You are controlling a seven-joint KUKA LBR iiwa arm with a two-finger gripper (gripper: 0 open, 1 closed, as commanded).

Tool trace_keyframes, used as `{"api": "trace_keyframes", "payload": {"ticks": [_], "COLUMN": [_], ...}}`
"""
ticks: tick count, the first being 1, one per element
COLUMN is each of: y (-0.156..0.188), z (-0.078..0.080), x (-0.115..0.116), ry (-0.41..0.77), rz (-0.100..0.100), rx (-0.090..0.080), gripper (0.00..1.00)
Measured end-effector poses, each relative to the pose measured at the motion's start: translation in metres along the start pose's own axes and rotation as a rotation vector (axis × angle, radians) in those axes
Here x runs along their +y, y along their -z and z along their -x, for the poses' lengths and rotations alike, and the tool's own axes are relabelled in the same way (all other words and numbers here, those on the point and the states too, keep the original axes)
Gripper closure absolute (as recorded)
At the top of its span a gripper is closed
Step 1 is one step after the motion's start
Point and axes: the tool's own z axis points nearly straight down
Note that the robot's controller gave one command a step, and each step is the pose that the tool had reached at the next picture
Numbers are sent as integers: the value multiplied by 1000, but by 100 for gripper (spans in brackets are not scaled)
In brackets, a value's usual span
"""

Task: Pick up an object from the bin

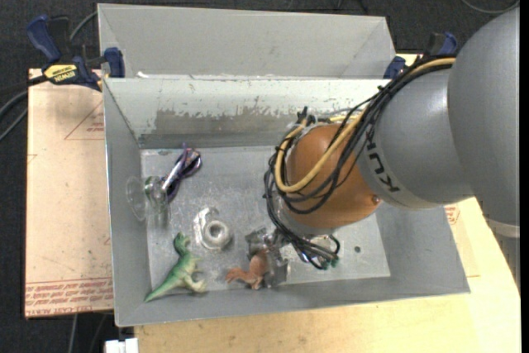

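Camera view: end effector (271,259), grip unclear, over orange dinosaur (248,274) near bin (248,307) front wall.

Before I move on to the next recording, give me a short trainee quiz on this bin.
1. True or false: the green plastic toy dinosaur lies in the grey metal bin's lower-left corner in the view.
2. Which lies nearest the gripper? A) purple sunglasses B) small orange toy dinosaur C) clear plastic cup
3. How many toy dinosaurs are in the bin?
Key: 1 true; 2 B; 3 two.
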Motion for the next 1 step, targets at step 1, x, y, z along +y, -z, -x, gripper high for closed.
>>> {"api": "trace_keyframes", "payload": {"ticks": [1], "y": [-4], "z": [27], "x": [-27], "ry": [5], "rz": [5], "rx": [4], "gripper": [100]}}
